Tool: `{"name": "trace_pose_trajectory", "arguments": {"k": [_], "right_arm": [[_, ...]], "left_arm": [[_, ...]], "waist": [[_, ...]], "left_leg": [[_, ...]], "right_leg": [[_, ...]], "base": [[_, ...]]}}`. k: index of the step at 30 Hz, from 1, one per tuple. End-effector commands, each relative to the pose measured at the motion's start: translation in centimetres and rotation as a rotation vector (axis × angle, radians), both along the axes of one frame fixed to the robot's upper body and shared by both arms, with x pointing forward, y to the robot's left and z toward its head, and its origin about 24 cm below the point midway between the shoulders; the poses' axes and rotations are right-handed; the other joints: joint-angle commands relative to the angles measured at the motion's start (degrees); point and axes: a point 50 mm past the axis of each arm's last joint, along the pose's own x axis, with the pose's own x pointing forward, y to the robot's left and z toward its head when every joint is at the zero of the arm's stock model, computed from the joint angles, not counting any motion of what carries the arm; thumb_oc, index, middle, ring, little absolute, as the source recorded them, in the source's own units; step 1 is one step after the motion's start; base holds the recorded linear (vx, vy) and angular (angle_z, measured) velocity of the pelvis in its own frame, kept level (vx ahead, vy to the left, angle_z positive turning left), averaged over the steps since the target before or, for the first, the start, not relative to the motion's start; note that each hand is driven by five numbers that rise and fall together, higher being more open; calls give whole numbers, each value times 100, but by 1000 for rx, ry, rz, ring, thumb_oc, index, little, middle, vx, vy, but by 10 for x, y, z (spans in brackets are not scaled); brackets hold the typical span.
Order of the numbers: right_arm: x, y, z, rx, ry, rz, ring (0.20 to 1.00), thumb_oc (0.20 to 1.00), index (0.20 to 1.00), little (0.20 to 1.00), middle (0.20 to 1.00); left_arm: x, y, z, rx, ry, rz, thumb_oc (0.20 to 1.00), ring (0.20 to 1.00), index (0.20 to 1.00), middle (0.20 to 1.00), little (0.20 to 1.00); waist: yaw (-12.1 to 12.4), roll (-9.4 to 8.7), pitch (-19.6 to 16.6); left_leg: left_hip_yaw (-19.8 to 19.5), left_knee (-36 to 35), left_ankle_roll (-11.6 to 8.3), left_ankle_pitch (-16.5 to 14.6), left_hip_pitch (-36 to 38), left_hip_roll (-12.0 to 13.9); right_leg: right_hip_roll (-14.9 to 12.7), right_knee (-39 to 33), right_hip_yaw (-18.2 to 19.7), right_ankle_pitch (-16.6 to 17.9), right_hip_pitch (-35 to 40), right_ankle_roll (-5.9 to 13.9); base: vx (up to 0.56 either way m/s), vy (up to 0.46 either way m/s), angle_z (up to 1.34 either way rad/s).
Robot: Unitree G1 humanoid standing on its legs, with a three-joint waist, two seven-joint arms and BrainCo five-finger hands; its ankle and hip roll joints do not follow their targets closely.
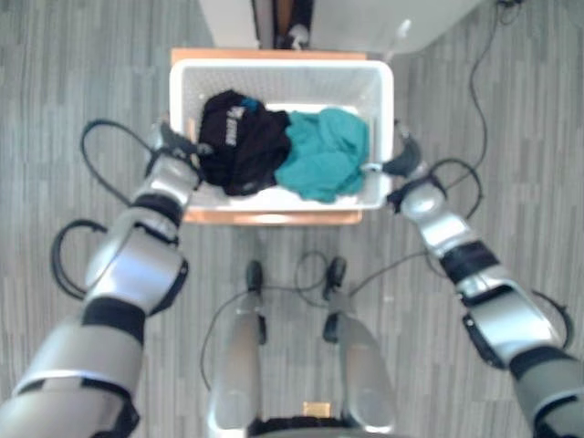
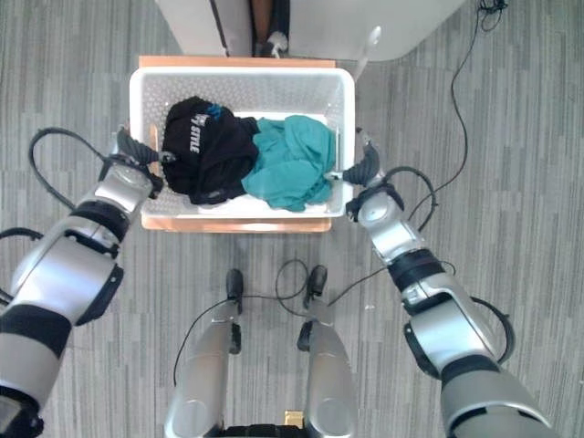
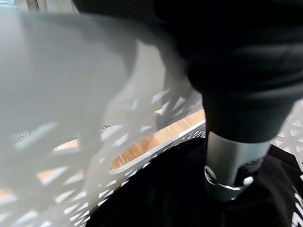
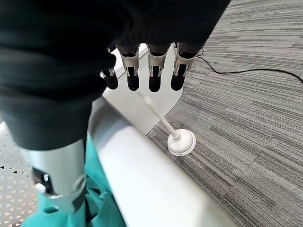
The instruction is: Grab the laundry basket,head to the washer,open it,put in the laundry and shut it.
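Step one, grabbing the basket: in progress, basket not lifted.
Laundry basket (image 2: 240,82) is sitting on the low wooden table (image 2: 237,224), holding black garment (image 2: 203,146) and teal garment (image 2: 292,160). Left hand (image 2: 135,155) and right hand (image 2: 363,169) are flanking its sides; right fingers (image 4: 156,71) are hanging straight outside the rim, left fingers' state I cannot tell. Carrying, washer, loading all remain.

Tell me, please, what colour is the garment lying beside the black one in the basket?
Teal, seen best in the right eye view.
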Motion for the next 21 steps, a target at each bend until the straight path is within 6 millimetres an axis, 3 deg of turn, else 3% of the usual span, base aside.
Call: {"name": "trace_pose_trajectory", "arguments": {"k": [1, 8, 21], "right_arm": [[3, 1, 22, 22, -83, 7, 1000, 1000, 1000, 1000, 1000], [10, 2, 32, 40, -88, -14, 1000, 1000, 1000, 1000, 1000], [19, 39, 47, 63, -70, 99, 1000, 1000, 1000, 1000, 1000]], "left_arm": [[5, -12, 31, 9, -92, -17, 1000, 1000, 1000, 1000, 1000], [6, -18, 42, 20, -126, -31, 1000, 1000, 1000, 1000, 1000], [7, -19, 54, 26, -167, -26, 1000, 1000, 1000, 1000, 1000]], "waist": [[47, 264, -91], [83, 296, -71], [158, 283, -106]], "left_leg": [[-234, -139, -94, 173, -284, 214], [-233, -114, -98, 189, -423, 191], [-192, 59, -85, 118, -681, 146]], "right_leg": [[-570, 874, 137, -618, -180, 729], [-567, 862, 140, -588, -288, 721], [-597, 832, 168, -520, -457, 718]], "base": [[0, 0, 0], [0, 0, 0], [2, 1, -1]]}}
